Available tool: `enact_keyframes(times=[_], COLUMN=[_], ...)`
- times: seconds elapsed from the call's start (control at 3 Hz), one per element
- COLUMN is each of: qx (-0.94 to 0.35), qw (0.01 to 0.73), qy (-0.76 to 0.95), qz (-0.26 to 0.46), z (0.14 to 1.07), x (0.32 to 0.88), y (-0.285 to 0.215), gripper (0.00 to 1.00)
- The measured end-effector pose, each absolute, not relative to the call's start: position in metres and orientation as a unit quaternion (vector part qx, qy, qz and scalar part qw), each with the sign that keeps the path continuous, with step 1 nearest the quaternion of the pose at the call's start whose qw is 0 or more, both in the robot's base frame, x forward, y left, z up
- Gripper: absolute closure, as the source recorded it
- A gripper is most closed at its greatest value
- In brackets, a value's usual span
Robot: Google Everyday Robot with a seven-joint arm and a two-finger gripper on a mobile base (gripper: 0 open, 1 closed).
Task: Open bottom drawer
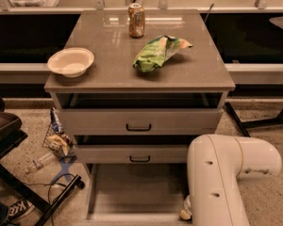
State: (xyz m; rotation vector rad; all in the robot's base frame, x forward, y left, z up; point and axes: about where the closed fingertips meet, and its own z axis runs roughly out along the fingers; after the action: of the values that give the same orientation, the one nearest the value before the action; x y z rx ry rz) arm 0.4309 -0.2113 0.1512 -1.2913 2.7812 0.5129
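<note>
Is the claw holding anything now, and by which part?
No, it is opening and holds nothing. The claw sits low at the right side of the open bottom drawer, mostly hidden behind the arm.

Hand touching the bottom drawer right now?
Cannot tell. In the camera view the hand sits by the front of the open bottom drawer, but the white arm hides any contact.
</note>
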Motion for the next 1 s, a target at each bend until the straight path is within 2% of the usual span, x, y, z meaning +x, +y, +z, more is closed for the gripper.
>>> enact_keyframes(times=[0.33,1.0], qx=[-0.416,-0.416], qw=[0.015,0.013], qy=[0.894,0.894], qz=[0.166,0.168], z=[0.1498,0.1478], x=[0.4289,0.4276], y=[-0.21,-0.204], gripper=[0.44,0.0])
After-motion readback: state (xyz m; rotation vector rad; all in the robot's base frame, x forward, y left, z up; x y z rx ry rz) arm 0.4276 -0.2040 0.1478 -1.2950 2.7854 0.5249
